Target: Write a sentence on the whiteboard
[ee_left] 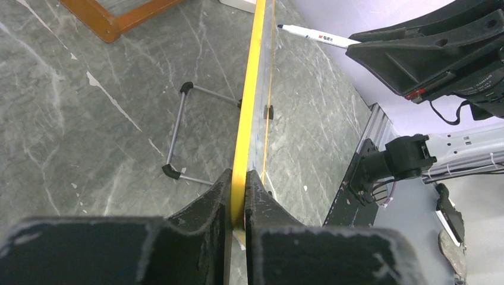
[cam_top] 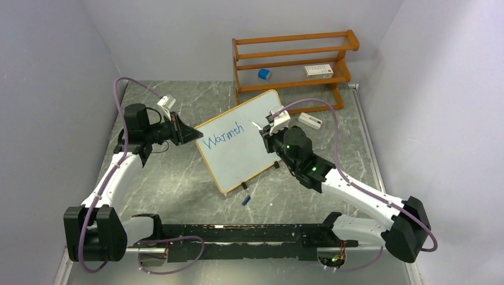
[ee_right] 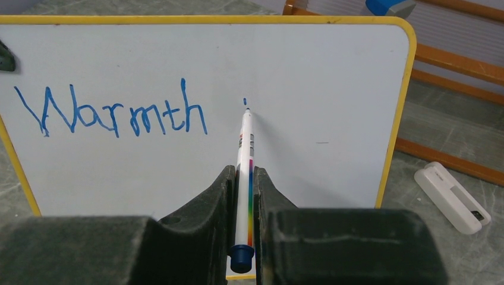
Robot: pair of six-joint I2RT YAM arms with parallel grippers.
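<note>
The whiteboard (cam_top: pixel 238 148) stands tilted mid-table, its yellow-orange frame edge-on in the left wrist view (ee_left: pixel 246 130). The sentence (cam_top: pixel 223 136) reads only "Warmth" in blue (ee_right: pixel 113 113), with a small blue dot (ee_right: pixel 244 101) to its right. My left gripper (cam_top: pixel 189 135) is shut on the board's left edge (ee_left: pixel 238 190). My right gripper (cam_top: pixel 266 132) is shut on a white marker (ee_right: pixel 245 160) with a rainbow stripe. The marker's tip rests at the board just below the dot. The marker (ee_left: pixel 315 37) also shows in the left wrist view.
An orange wooden rack (cam_top: pixel 294 59) stands behind the board, holding a blue object (cam_top: pixel 264 73) and a white box (cam_top: pixel 319 70). A white case (cam_top: pixel 309 120) lies right of the board. A blue cap (cam_top: pixel 245 200) lies in front. The board's wire stand (ee_left: pixel 178 130) is behind it.
</note>
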